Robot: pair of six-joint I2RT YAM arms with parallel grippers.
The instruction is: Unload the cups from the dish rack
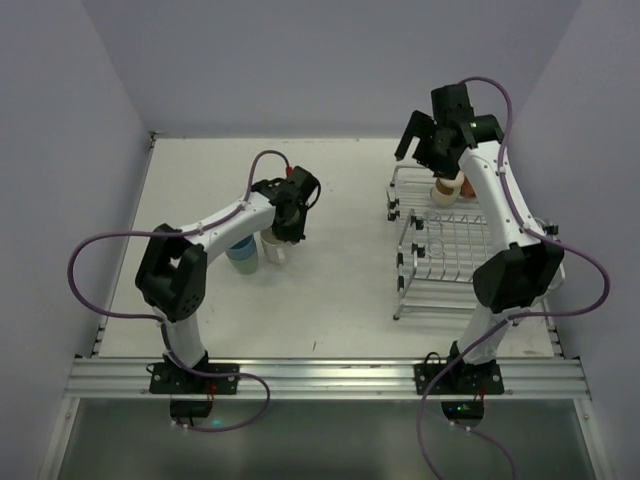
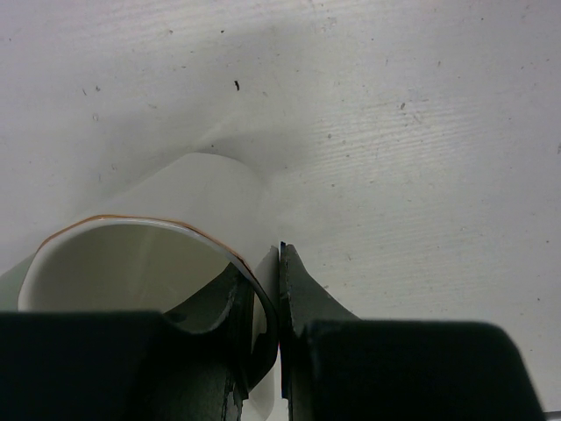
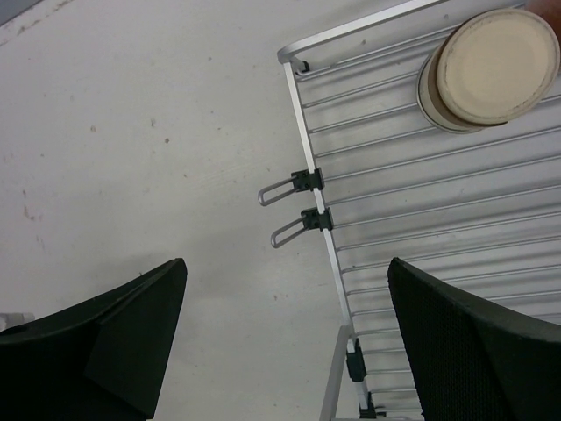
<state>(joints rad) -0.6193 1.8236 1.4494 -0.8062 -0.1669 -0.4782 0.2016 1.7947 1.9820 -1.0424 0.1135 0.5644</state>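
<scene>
Right gripper [image 3: 287, 263], fingers wide apart, over left rail of rack [image 3: 294, 114]; tan cup [image 3: 495, 66], base up, lies right of it. Left gripper [image 2: 261, 272] clamped on white cup [image 2: 123, 263] rim

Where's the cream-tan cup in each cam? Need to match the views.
Top external: small cream-tan cup at the far end of the silver wire dish rack, right of centre in the picture.
Left wrist: not in it.
Right wrist: upper right corner, flat round end facing the camera, on the rack's wires.
Shared landmark: black clips on the rack's left rail, in the top and right wrist views only.
</scene>
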